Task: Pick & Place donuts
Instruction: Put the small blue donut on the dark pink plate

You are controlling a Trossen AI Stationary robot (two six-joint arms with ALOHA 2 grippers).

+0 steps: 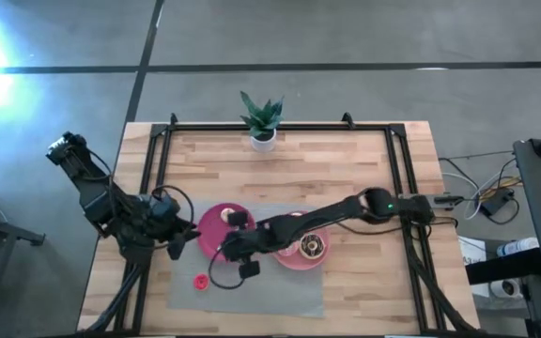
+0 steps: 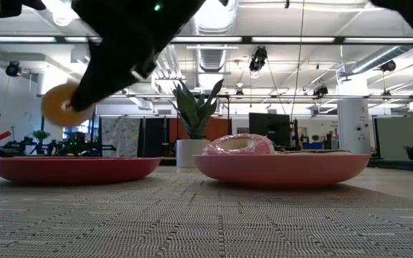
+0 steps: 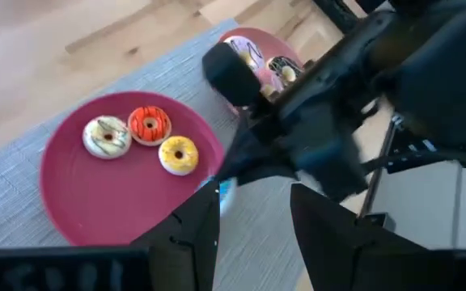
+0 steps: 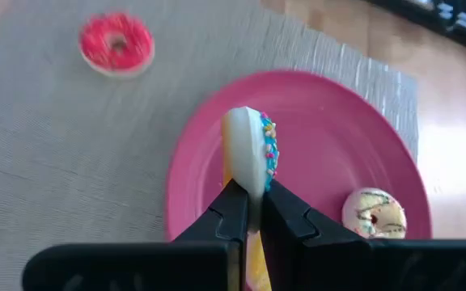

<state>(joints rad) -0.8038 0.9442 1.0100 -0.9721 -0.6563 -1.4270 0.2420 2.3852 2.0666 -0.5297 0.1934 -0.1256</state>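
Wooden table point(image 1: 346, 160): grey mat point(image 1: 280, 293), potted plant point(image 1: 262, 119) directly on it.

right arm point(image 1: 346, 211) reaches across pink plate point(image 1: 301, 259) to red plate point(image 1: 210, 223); red donut point(image 1: 200, 281) on mat point(image 1: 270, 296).

The high view looks straight down on the whole table point(image 1: 364, 155). The low view sits at mat level, facing the room. Each wrist view looks closely past its own fingers, and both share the red plate point(image 3: 79, 202) ahead of them.

Sprinkled donut point(image 4: 252, 158) on edge above red plate point(image 4: 322, 105), pink donut point(image 4: 116, 42) flat on mat point(image 4: 47, 145)
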